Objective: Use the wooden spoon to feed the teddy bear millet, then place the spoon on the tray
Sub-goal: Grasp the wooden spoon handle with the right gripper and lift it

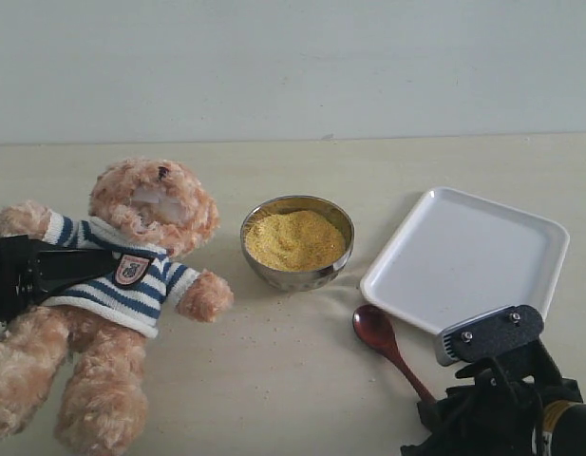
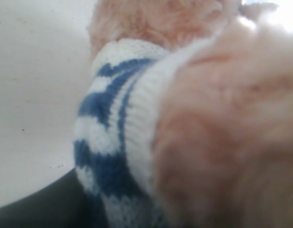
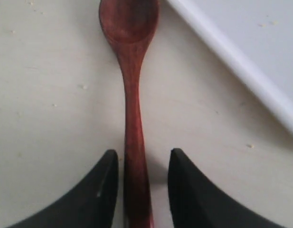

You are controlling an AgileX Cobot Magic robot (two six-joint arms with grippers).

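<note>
The teddy bear (image 1: 141, 247) lies on its back at the left of the table in its striped shirt. My left gripper (image 1: 93, 261) reaches in from the left edge and is shut on the bear's body; one dark finger (image 2: 46, 206) shows beside the shirt, the other is hidden by fur. The wooden spoon (image 1: 380, 334) lies on the table between bowl and tray. My right gripper (image 3: 141, 159) is open, its fingers straddling the spoon handle (image 3: 133, 118). Millet (image 1: 294, 239) fills the steel bowl (image 1: 297, 278). The tray (image 1: 473, 252) is bare.
The tray's white rim (image 3: 241, 64) runs close beside the spoon's bowl end. A few stray grains dot the table in front of the steel bowl. A pale wall rises behind the table's far edge.
</note>
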